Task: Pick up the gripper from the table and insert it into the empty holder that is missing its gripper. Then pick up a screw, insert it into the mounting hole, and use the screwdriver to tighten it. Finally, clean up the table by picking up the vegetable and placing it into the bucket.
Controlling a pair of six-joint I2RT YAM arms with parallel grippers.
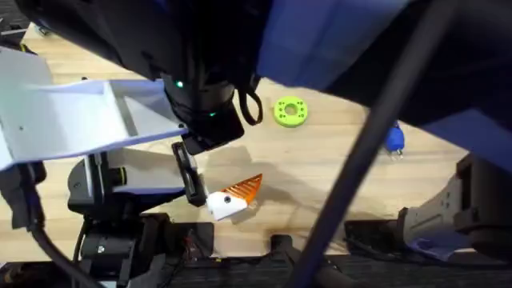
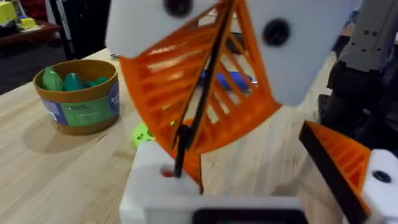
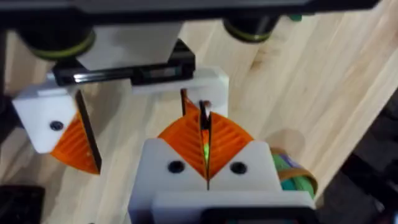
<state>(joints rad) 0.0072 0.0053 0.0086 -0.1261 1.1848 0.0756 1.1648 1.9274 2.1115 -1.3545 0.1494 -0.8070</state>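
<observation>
My left gripper (image 2: 261, 186) is open; one finger is the white holder (image 2: 155, 186), and both carry orange ribbed pads. An orange edge of the gripper (image 2: 194, 173) shows against the holder's inner face. My right gripper (image 3: 205, 124) faces it, shut on a thin black pin (image 2: 181, 152) whose tip rests at a red-marked hole in the holder (image 3: 180, 84). The blue screwdriver (image 1: 394, 140) lies on the table at the right. The gold-brown bucket (image 2: 78, 93) stands behind, with green vegetable pieces (image 2: 53, 79) inside. From overhead, the holder (image 1: 222, 208) and an orange wedge (image 1: 244, 190) sit near the front edge.
A lime-green ring disc (image 1: 290, 111) lies on the wooden table between the grippers and the screwdriver. A raised arm shows as a large dark and blue blur across the top and right of the overhead view. The arm bases stand along the table's front edge.
</observation>
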